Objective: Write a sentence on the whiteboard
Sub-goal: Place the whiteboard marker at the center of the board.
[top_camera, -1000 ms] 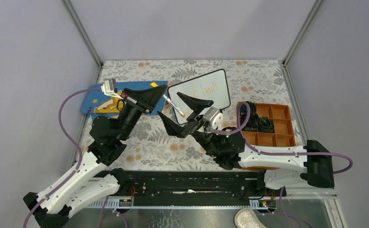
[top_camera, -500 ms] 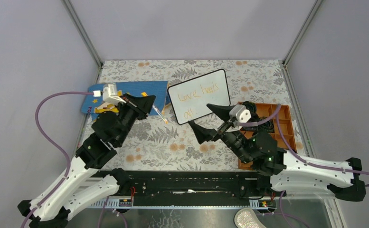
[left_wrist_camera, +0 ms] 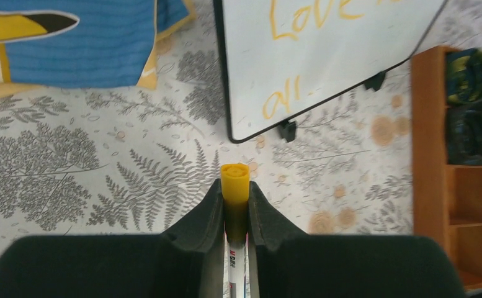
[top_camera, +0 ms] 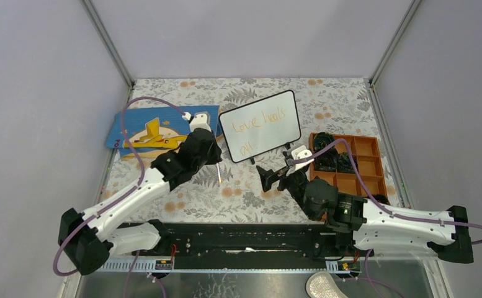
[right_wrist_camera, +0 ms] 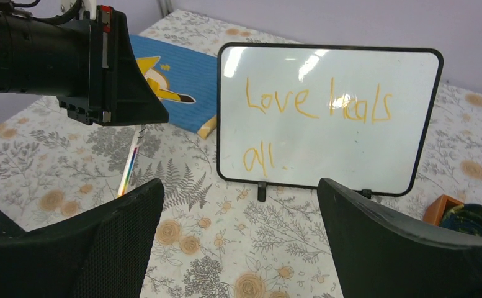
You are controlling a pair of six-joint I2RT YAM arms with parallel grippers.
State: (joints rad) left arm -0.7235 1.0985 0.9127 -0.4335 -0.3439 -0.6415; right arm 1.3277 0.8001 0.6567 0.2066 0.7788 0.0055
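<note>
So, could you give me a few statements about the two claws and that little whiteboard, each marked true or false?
1. The left claw grips a yellow-tipped marker pen. True.
2. The right claw is clamped on the small glossy black-framed whiteboard. False: it is wide open, empty and apart from the board.
3. The whiteboard bears thin orange handwriting in two lines. True.
4. The orange compartment tray lies on the left arm's side of the board. False: it lies on the right arm's side; the blue mat with a yellow plane is on the left.
</note>
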